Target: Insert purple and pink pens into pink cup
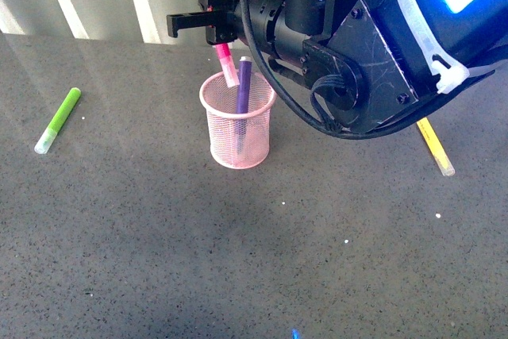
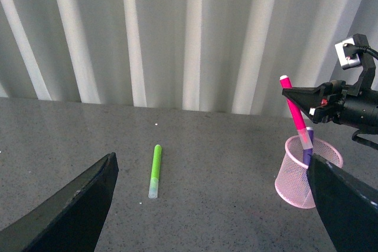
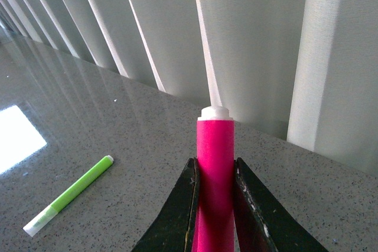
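Observation:
The pink cup [image 1: 237, 129] stands mid-table. The purple pen [image 1: 244, 85] stands inside it, leaning on the rim. My right gripper [image 1: 213, 13] is shut on the pink pen [image 1: 225, 63], which hangs tilted with its lower end at the cup's rim. In the right wrist view the pink pen [image 3: 215, 169] is clamped between the two fingers of my right gripper [image 3: 215, 205]. In the left wrist view the cup [image 2: 307, 172], pink pen [image 2: 295, 113] and purple pen [image 2: 308, 149] show at the right. My left gripper [image 2: 212, 205] is open and empty, away from the cup.
A lime green marker [image 1: 58, 121] lies on the grey table at the left; it also shows in the left wrist view [image 2: 155, 170] and the right wrist view [image 3: 69, 195]. A yellow marker [image 1: 435, 147] lies at the right, partly under my right arm. White vertical blinds stand behind.

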You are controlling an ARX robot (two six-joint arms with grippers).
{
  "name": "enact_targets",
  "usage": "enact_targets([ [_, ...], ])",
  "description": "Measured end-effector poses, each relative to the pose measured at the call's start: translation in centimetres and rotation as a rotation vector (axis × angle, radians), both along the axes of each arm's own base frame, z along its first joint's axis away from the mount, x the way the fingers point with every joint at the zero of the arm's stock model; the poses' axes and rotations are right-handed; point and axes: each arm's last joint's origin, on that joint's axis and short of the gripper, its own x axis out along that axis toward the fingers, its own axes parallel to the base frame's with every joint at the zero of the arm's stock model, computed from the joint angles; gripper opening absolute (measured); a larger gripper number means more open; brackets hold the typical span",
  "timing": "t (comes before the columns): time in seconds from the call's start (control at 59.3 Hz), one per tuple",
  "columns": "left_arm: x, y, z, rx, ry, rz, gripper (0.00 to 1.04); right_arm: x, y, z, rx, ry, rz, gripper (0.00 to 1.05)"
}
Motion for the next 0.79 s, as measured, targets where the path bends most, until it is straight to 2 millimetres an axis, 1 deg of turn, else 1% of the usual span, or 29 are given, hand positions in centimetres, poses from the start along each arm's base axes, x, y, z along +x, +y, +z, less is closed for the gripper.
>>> enact_targets([
  [0.472, 0.0, 0.0, 0.0, 0.0, 0.0, 0.0, 0.98, -0.51, 0.71, -0.4, -0.008, 0.014, 0.016, 0.12],
  [0.793, 0.0, 0.0, 0.0, 0.0, 0.0, 0.0, 0.98, -0.77, 0.75, -0.73, -0.016, 0.028, 0.02, 0.12],
])
